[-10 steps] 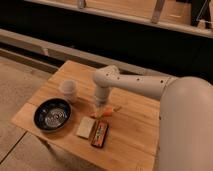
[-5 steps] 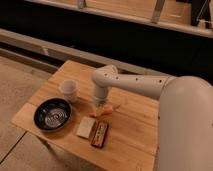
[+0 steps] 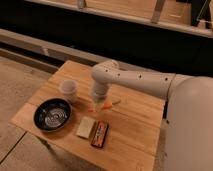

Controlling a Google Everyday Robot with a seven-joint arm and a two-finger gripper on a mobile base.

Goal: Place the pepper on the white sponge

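Held in the gripper above the wooden table [image 3: 135, 125], the pepper [image 3: 107, 105] is showing as a slim orange shape whose stem end is sticking out to the right of the jaws, with a thinner pale tip pointing further right. The jaws are sitting closed together right at the pepper's other end; they appear to be clamped on it, though the contact itself is partly hidden by the wrist above. The pepper is hanging in the air, clear of the table surface.

Just below and slightly left of the jaws, the white sponge [image 3: 86, 127] is lying flat on the wood, near the pepper but apart from it. Touching or nearly touching the sponge's right edge, a dark red-brown block [image 3: 100, 134] is lying lengthwise, also just below the jaws.

Further left of the jaws, a white cup [image 3: 68, 90] is standing upright, and below it, well to the lower left of the jaws, a black bowl [image 3: 52, 114] is sitting near the table's left corner.

Reaching in from the right, the white arm [image 3: 145, 82] is bending down at its wrist so that the gripper is pointing straight at the tabletop. Beyond the table, a dark wall and a pale ledge are running across the background.
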